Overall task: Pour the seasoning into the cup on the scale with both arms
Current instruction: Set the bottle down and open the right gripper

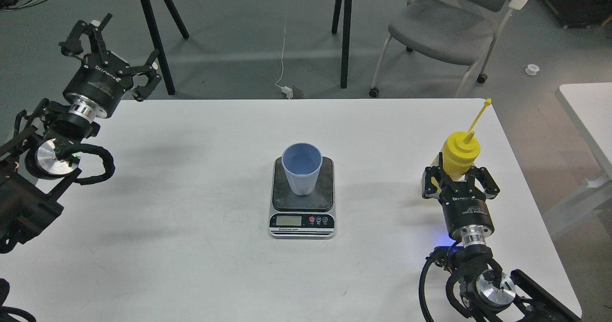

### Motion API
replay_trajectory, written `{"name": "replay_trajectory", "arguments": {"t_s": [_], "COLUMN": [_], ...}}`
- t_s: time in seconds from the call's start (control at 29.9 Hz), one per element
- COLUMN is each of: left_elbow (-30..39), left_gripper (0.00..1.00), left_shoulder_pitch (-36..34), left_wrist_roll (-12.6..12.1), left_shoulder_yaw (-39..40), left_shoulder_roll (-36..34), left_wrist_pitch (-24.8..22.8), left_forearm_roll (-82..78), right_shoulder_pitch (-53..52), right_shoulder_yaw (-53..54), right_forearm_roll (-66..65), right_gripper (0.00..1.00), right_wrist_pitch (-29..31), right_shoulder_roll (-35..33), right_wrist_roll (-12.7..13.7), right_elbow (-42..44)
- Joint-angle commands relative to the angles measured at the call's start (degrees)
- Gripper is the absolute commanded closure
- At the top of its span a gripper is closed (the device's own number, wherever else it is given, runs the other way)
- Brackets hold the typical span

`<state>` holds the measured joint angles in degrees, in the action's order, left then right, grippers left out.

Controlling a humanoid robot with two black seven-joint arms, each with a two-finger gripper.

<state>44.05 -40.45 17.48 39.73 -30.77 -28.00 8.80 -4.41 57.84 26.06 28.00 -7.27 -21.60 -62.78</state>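
My right pincer (460, 184) sits at the right side of the white table (191, 207), its fingers spread on either side of the yellow squeeze bottle (459, 156) high on its body. I cannot tell whether the fingers press the bottle or only flank it. The bottle stands upright, its cone nozzle on top and its thin cap strap (479, 116) slanting up and to the right, ending in a knob.

My left pincer (112, 56) hangs above the far left corner of the table, fingers splayed wide and holding nothing, well apart from everything else.

The light-blue ribbed cup (301, 168) stands upright on the dark platform of the digital kitchen scale (302, 207) at the middle of the table, between my two arms. The scale's silver front with its display and buttons faces me.
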Motion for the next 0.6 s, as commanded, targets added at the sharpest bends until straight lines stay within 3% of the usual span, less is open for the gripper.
{"name": "replay_trajectory", "arguments": {"t_s": [0.0, 0.37, 0.57], "left_elbow": [0.0, 0.2, 0.2], "left_gripper": [0.01, 0.01, 0.01], "left_shoulder_pitch": [0.0, 0.2, 0.1], "left_wrist_roll": [0.0, 0.0, 0.0], "left_shoulder_yaw": [0.0, 0.0, -0.1], "left_shoulder_roll": [0.1, 0.1, 0.2], "left_wrist_pitch": [0.0, 0.0, 0.0], "left_forearm_roll": [0.0, 0.0, -0.1], "right_shoulder_pitch": [-0.6, -1.7, -1.1], "right_shoulder_yaw": [-0.3, -0.5, -2.6], "right_forearm_roll": [0.0, -0.2, 0.0], "right_gripper": [0.57, 0.51, 0.38], "right_wrist_pitch": [0.0, 0.0, 0.0], "right_shoulder_roll": [0.9, 2.6, 3.1], "right_wrist_roll": [0.2, 1.0, 1.0], "right_elbow": [1.4, 3.1, 2.6]}}
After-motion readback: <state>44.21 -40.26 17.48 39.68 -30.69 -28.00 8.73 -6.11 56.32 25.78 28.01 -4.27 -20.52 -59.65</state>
